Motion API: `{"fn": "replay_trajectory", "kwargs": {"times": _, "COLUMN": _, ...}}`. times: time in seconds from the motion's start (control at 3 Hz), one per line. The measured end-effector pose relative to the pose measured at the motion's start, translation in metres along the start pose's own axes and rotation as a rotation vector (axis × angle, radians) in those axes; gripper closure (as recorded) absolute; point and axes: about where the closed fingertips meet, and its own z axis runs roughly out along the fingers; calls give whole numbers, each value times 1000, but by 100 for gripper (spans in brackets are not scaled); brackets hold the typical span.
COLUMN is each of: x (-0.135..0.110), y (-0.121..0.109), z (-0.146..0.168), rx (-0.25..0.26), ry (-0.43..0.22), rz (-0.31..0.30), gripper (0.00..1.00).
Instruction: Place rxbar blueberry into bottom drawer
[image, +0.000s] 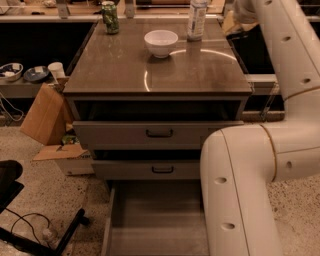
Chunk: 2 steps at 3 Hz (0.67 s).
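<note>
The rxbar blueberry does not show anywhere on the brown table top; I cannot tell where it is. The bottom drawer is pulled out toward me under the cabinet, and its grey floor is bare. My white arm rises along the right side and bends back to the table's far right corner. My gripper is there at the top edge, mostly hidden behind the wrist, beside a tan shape I cannot make out.
A white bowl, a white bottle and a green can stand at the back of the table. Two upper drawers with black handles are shut. A cardboard box and a chair base are at the left.
</note>
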Motion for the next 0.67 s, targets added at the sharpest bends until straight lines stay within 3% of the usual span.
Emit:
{"fn": "replay_trajectory", "kwargs": {"times": 0.33, "x": 35, "y": -22, "z": -33, "rx": 1, "ry": 84, "rz": -54, "gripper": 100}}
{"fn": "replay_trajectory", "kwargs": {"times": 0.67, "x": 68, "y": -29, "z": -46, "rx": 11, "ry": 140, "rz": -114, "gripper": 100}}
